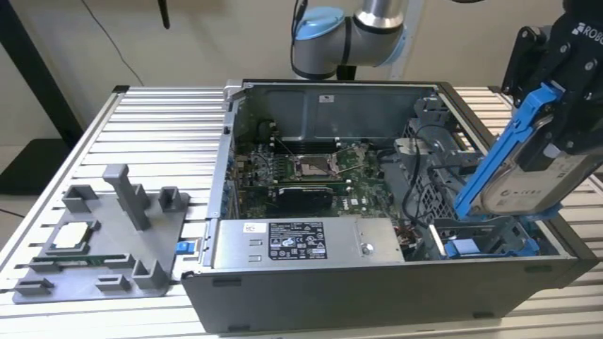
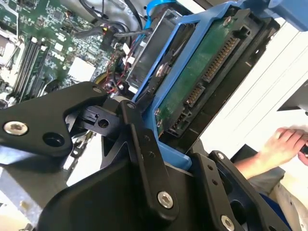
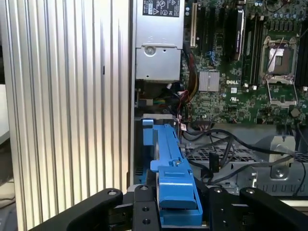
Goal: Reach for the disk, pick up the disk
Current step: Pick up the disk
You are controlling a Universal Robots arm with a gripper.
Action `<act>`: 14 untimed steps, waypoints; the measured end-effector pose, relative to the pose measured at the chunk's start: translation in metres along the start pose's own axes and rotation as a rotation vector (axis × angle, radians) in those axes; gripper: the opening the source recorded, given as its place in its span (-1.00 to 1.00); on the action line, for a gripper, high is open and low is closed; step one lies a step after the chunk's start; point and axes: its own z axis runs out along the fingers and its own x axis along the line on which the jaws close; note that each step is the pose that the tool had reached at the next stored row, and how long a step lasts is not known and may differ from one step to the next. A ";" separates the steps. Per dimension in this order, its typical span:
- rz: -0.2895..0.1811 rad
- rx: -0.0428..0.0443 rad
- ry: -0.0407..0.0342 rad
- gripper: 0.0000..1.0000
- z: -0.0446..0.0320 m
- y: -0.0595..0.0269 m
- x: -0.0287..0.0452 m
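One black tool (image 1: 556, 152) clamping blue-railed silver disk (image 1: 527, 185)

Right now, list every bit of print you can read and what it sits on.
Power supply label: print too small to read.
Label on the disk, held in the gripper: blurred, unreadable.
White sticker on the case back wall: too small.
Motherboard markings: "DELL"; the rest too small to read.
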 end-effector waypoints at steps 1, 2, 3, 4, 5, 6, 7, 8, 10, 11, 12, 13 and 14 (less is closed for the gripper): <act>0.000 0.0001 0.0001 -1.00 0.0019 0.0001 0.0006; 0.000 0.0003 0.0003 -1.00 0.0035 0.0002 0.0011; 0.000 0.0005 0.0004 -1.00 0.0053 0.0003 0.0017; 0.000 0.0009 0.0006 -1.00 0.0072 0.0004 0.0022; 0.000 0.0016 0.0007 -1.00 0.0089 0.0004 0.0027; 0.000 0.0025 0.0011 -1.00 0.0106 0.0005 0.0029; 0.000 0.0034 0.0017 -1.00 0.0121 0.0006 0.0030; 0.000 0.0045 0.0019 -1.00 0.0139 0.0007 0.0031; -0.001 0.0068 0.0028 -1.00 0.0174 0.0010 0.0034; -0.001 0.0079 0.0035 -1.00 0.0190 0.0013 0.0034; -0.001 0.0087 0.0050 -1.00 0.0207 0.0015 0.0035; -0.001 0.0092 0.0075 -1.00 0.0222 0.0018 0.0036; -0.001 0.0098 0.0102 -1.00 0.0236 0.0023 0.0037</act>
